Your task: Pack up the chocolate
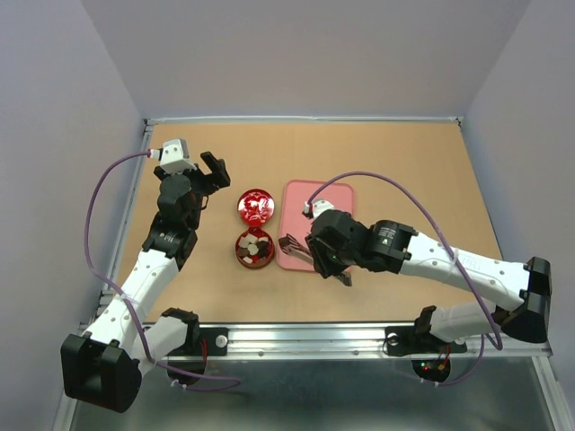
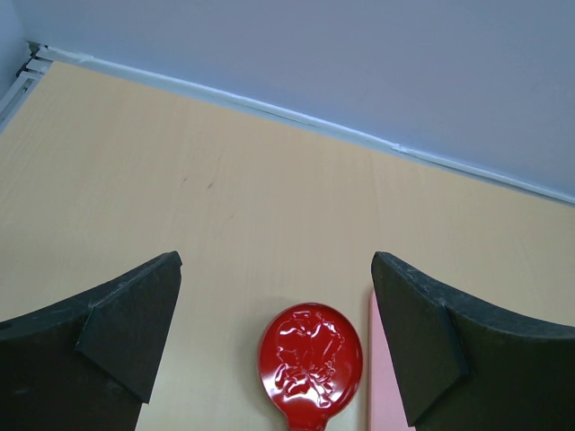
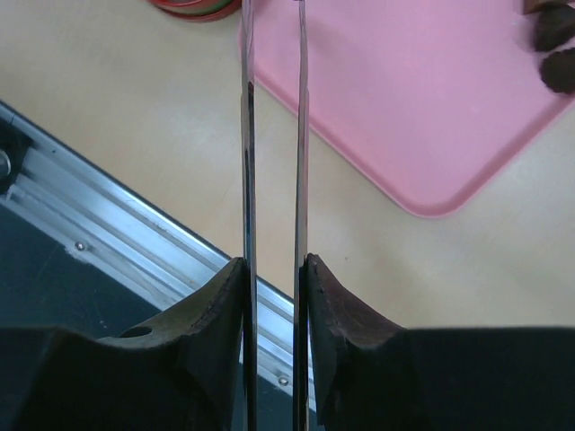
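Observation:
Several chocolates (image 1: pixel 254 244), cream and brown, lie in the open red tin base (image 1: pixel 241 258) left of the pink tray (image 1: pixel 301 199). In the right wrist view, dark chocolates (image 3: pixel 554 50) sit at the far right corner of the pink tray (image 3: pixel 413 99). My right gripper (image 1: pixel 316 254) (image 3: pixel 274 265) is shut on a pair of thin metal tongs (image 3: pixel 301 135), whose two blades run forward, slightly apart, over the tray's near-left edge. The tongs' tips (image 1: pixel 289 242) point toward the tin. My left gripper (image 1: pixel 211 171) (image 2: pixel 277 260) stands open and empty, up and left of the tin lid.
The red embossed tin lid (image 1: pixel 255 206) (image 2: pixel 312 356) lies just behind the tin base. An aluminium rail (image 3: pixel 135 251) runs along the table's near edge under my right gripper. Grey walls close in the back and sides.

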### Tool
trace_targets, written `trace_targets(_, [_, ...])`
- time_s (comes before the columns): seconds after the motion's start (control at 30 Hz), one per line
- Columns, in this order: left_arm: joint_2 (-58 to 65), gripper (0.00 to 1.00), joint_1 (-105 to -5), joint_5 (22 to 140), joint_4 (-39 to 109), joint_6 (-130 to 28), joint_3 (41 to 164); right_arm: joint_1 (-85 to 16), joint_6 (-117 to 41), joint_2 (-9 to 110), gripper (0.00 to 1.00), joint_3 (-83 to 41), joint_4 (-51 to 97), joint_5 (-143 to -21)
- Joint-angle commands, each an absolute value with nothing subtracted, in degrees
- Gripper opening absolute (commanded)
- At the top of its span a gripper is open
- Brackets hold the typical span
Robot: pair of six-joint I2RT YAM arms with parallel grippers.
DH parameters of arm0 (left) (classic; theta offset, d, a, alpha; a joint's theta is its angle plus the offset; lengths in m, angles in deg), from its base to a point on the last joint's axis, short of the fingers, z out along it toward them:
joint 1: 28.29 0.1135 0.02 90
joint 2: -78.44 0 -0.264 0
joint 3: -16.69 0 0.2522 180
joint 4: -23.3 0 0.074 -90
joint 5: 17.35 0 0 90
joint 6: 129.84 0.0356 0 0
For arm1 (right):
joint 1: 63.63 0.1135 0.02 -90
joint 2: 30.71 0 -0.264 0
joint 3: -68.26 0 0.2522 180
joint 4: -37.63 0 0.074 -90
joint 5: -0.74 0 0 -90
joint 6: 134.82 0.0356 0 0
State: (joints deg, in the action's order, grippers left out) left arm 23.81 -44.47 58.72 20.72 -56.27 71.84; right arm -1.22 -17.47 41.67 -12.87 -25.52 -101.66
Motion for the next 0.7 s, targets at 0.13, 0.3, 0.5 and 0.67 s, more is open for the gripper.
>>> trace_targets(0.13, [24.4, 0.99, -44.8, 58.5, 19.0, -56.1, 75.5, 4.5, -21.1, 45.2, 0.30, -19.1, -22.3, -100.5])
trace_targets(0.3, [24.4, 0.99, -44.8, 58.5, 19.0, -56.0, 75.3, 5.5, -22.7, 46.6, 0.30, -20.9, -21.3, -100.4])
trace_targets(0.5, [24.6, 0.99, -44.7, 58.4, 19.0, -56.0, 75.1, 5.6, -25.1, 50.1, 0.30, -22.8, -19.6, -97.9])
trace_targets(0.67, [24.9, 0.99, -44.8, 58.2, 19.1, -56.1, 75.0, 5.6, -26.7, 52.3, 0.30, -23.0, -18.9, -97.6])
